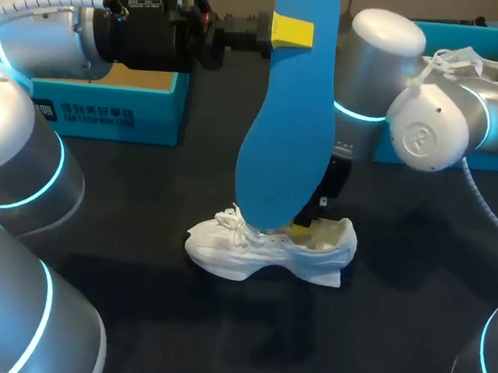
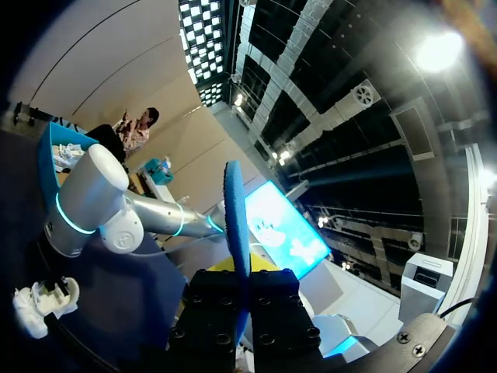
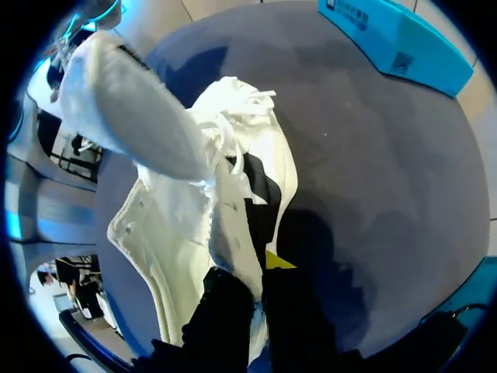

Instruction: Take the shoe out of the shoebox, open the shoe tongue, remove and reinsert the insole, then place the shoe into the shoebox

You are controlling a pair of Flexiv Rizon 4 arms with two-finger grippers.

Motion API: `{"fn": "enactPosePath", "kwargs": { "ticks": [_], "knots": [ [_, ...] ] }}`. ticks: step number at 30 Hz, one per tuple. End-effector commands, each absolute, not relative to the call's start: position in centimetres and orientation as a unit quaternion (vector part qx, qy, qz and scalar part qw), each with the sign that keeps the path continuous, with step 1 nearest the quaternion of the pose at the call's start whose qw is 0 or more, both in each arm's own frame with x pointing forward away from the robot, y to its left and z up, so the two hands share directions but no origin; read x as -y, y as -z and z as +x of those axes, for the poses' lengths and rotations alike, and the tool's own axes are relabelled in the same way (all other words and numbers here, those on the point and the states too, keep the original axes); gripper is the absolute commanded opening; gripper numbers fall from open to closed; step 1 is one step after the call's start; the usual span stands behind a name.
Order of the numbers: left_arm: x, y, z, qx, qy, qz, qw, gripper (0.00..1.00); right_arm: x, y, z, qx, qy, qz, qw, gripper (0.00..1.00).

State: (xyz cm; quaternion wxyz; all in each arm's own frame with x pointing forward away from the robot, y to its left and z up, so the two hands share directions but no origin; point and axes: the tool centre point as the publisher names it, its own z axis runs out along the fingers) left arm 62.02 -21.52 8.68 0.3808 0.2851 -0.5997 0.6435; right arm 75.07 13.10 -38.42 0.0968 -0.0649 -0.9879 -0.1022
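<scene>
Holding: left gripper (image 1: 291, 31) is clamped on the narrower end of the blue insole (image 1: 288, 128), which hangs upright over the table (image 1: 138, 228). Its broad end dips in front of the laces, and whether it touches them cannot be told. The left wrist view shows it edge-on between the fingers (image 2: 236, 225).
Steadying: right gripper (image 1: 315, 218) is at the far side of the white shoe's opening. In the right wrist view its fingers (image 3: 276, 261) stand close together on the shoe's (image 3: 163, 225) side wall, one inside the opening and one outside.
Location: the shoe sits upright on its sole mid-table, out of any box. A teal shoebox (image 1: 105, 113) is well behind it on the left, and a second box (image 1: 479, 34) at the far right holds another white shoe (image 1: 475, 66). Which box is the task's cannot be told.
Handling, insole: it is probably light, thin foam that bends readily. It is best pinched at one end and fed in with the broad end first.
Handling, shoe: it looks light, with a soft upper and a firmer sole. The heel collar seems the surest place to hold while the opening stays free.
Risk: the insole could fold or catch on the laces.
Writing: white print and a square code mark run along the shoebox's (image 3: 396, 39) side, and a small label sits on the left arm's wrist. None of it is read here.
</scene>
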Motion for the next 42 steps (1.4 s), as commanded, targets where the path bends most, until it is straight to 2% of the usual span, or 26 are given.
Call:
{"fn": "enactPosePath", "kwargs": {
  "ticks": [1,4,10,15,18,36,42],
  "knots": [
    [21.8,-8.7,62.1,0.599,-0.644,0.285,0.381,0.0,-12.2,37.6,74.2,0.983,0.123,-0.098,0.095,0.0],
    [21.8,-8.7,62.1,0.599,-0.644,0.285,0.381,0.0,-11.8,37.4,73.8,0.973,0.14,-0.146,0.112,0.0],
    [21.8,-8.7,62.1,0.599,-0.644,0.285,0.381,0.0,-11.2,37.1,72.7,0.947,0.165,-0.256,0.099,0.0],
    [21.8,-8.7,62.1,0.599,-0.644,0.285,0.381,0.0,-11.1,36.4,71.5,0.919,0.189,-0.339,0.068,0.0],
    [21.8,-8.7,62.1,0.599,-0.644,0.285,0.381,0.0,-11.2,35.5,71.8,0.926,0.204,-0.315,0.035,0.0],
    [21.8,-8.7,62.1,0.599,-0.644,0.285,0.381,0.0,-11.2,35.5,71.8,0.926,0.204,-0.315,0.035,0.0],
    [21.8,-8.7,62.1,0.599,-0.644,0.285,0.381,0.0,-11.4,34.4,71.3,0.884,0.169,-0.428,0.079,0.0]
  ]
}}
